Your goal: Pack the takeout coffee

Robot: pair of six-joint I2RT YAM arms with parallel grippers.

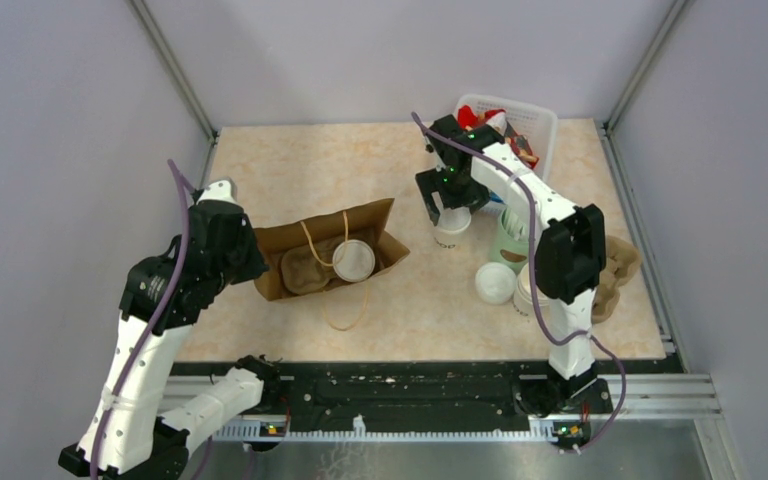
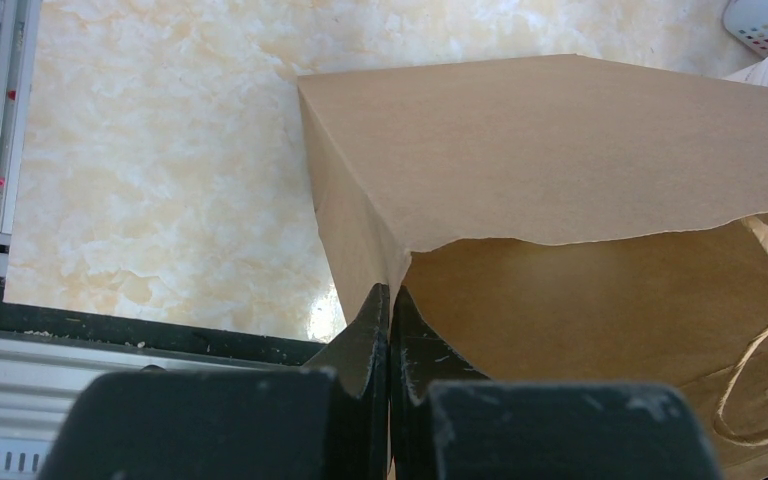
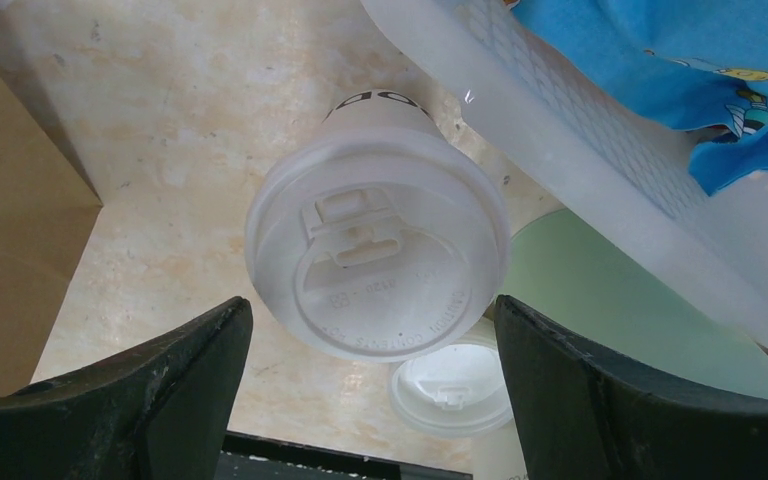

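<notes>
The takeout coffee (image 1: 448,234) is a white paper cup with black lettering and a white lid, standing upright right of the brown paper bag (image 1: 290,245). In the right wrist view the cup's lid (image 3: 377,265) lies between my fingers. My right gripper (image 1: 450,212) (image 3: 370,308) is open just above it, one finger on each side, not touching. My left gripper (image 1: 247,258) (image 2: 391,295) is shut on the bag's left rim (image 2: 560,150). Inside the bag a brown pulp carrier (image 1: 305,268) holds another white lidded cup (image 1: 353,260).
A white basket (image 1: 538,125) (image 3: 560,150) with red and blue packets stands at the back right. A pale green cup (image 1: 510,238) (image 3: 600,300), a loose white lid (image 1: 495,283) (image 3: 450,385), a cup stack (image 1: 523,290) and a spare pulp carrier (image 1: 615,270) are at the right.
</notes>
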